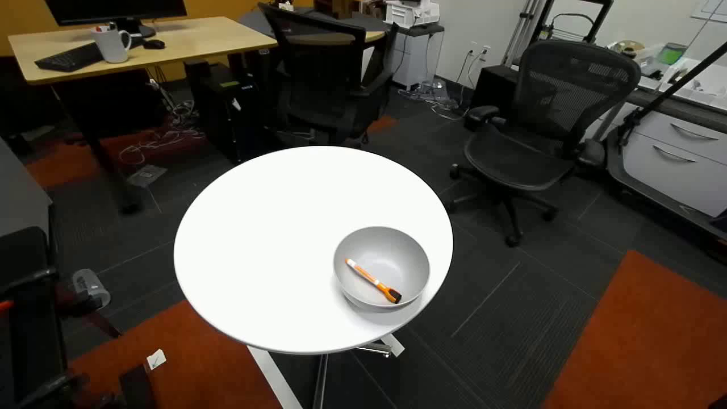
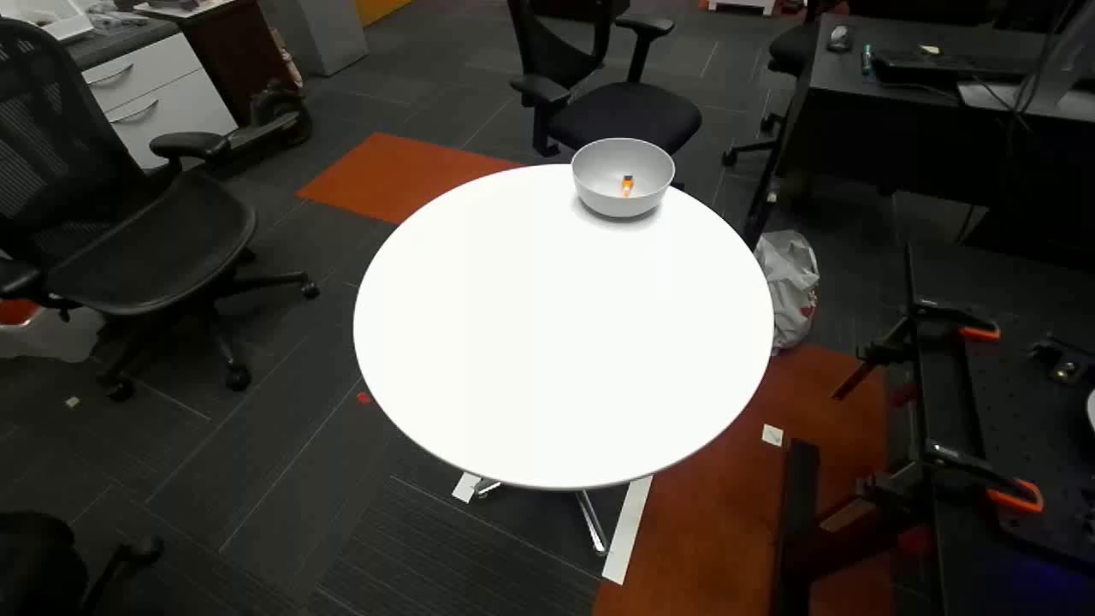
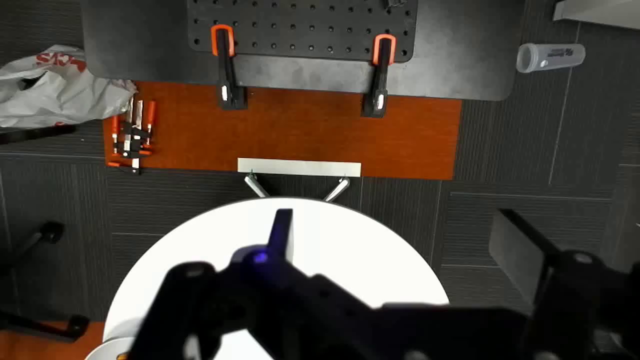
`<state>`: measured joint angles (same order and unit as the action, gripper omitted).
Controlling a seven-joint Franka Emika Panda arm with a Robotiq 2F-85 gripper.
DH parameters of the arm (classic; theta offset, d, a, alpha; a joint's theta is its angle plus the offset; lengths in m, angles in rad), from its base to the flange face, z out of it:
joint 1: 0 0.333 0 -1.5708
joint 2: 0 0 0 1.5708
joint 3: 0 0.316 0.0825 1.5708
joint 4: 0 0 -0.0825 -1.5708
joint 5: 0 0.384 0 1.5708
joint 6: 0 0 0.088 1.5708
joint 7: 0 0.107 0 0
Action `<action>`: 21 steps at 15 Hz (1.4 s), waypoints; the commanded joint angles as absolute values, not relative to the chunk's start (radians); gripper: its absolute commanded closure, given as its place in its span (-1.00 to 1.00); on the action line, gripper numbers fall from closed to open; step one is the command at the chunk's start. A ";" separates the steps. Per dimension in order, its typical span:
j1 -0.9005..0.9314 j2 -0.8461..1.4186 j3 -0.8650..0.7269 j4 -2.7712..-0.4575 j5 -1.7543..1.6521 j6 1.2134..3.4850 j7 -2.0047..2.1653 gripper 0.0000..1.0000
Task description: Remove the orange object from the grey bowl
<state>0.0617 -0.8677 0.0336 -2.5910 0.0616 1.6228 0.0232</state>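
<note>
The grey bowl stands upright on the white round table near its edge. It also shows in an exterior view. The orange object is a thin orange and white stick with a dark end, leaning inside the bowl. It also shows small in an exterior view. In the wrist view only part of the bowl shows at the bottom left, with a bit of the orange object. My gripper is open and empty, high above the table and off to the bowl's side. The gripper is outside both exterior views.
A black bench with clamps stands beside the table, and a plastic bag lies near it. Black chairs stand round the table. A clear cup lies on the floor. A desk stands behind.
</note>
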 commanded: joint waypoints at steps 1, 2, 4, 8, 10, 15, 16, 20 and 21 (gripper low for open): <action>0.055 -0.867 0.038 -2.589 0.065 1.621 0.019 -1.00; 0.055 -0.867 0.038 -2.589 0.065 1.621 0.019 -1.00; 0.055 -0.867 0.038 -2.589 0.065 1.621 0.019 -1.00; 0.049 -0.832 0.038 -2.569 0.065 1.632 0.028 -1.00; 0.026 -0.770 0.027 -2.535 0.076 1.672 0.057 -1.00; -0.052 -0.594 -0.012 -2.437 0.119 1.826 0.184 -1.00; -0.069 -0.563 -0.014 -2.418 0.123 1.854 0.216 -1.00; -0.120 -0.420 -0.028 -2.339 0.155 1.962 0.346 -1.00; -0.130 -0.385 -0.032 -2.327 0.163 1.995 0.379 -1.00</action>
